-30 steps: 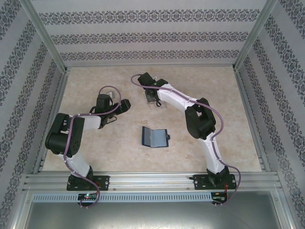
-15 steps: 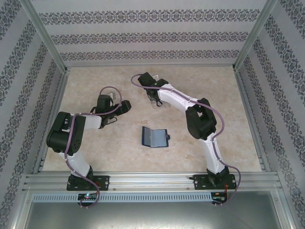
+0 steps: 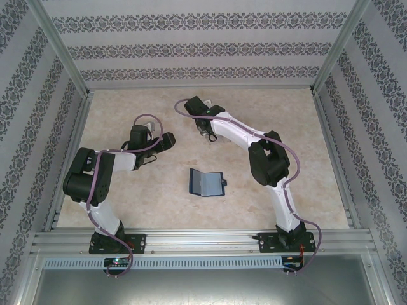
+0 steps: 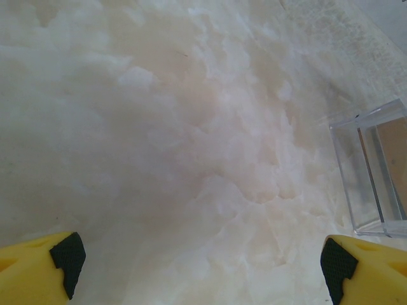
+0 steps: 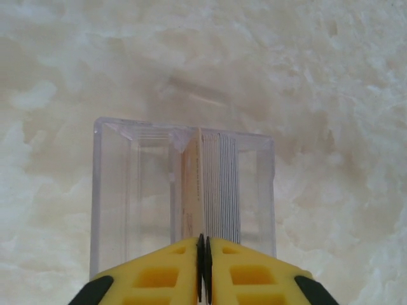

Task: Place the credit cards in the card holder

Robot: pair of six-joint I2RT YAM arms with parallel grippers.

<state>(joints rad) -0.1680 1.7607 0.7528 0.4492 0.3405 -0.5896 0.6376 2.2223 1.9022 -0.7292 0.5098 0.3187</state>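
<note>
- Right gripper [image 5: 202, 254]: shut on top edge of cards [image 5: 219, 184] in clear case [image 5: 127, 190]; risk of lifting several, or tipping case.
- Left gripper [image 4: 203, 273]: spread wide.
- Card holder [image 3: 206, 183]: open mid-table, well apart; slip risk in transit.

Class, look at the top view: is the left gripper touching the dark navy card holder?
Apart. The top view shows bare table between the left gripper and the card holder.

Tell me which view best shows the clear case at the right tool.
Right wrist: clear case centred, cards on edge inside. Top external: mostly under the right arm. Left wrist: a similar case, maybe another.
</note>
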